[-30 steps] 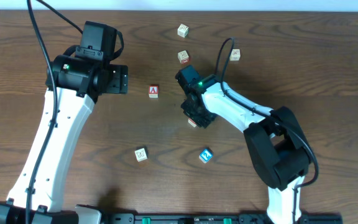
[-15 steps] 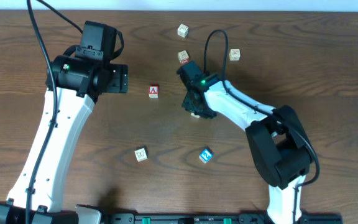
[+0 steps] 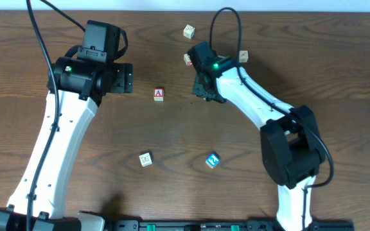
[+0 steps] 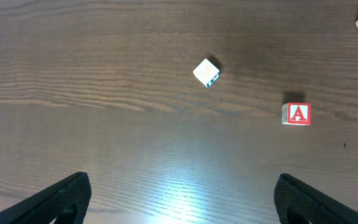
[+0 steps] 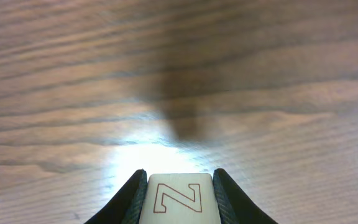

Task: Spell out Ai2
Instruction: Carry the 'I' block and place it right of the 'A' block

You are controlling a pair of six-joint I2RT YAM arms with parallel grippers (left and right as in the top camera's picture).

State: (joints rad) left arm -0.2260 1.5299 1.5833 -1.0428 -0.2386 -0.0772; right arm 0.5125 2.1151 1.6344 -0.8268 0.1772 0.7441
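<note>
The red-and-white A block lies on the wooden table; it also shows in the left wrist view. My right gripper hovers just right of it, shut on a pale block. The block's top face carries a red outlined glyph that reads like a Z or an angular 2, and it is held above the table. In the overhead view this block is hidden under the gripper. My left gripper is open and empty, left of the A block; its fingertips frame the bottom of the left wrist view.
Pale blocks lie at the back, and one sits partly behind the right arm. A pale block and a blue block lie near the front. The left wrist view shows a pale teal-edged block.
My right gripper has carried its block from the table's middle toward the back, and is still moving beside the A block. The left arm has not moved.
</note>
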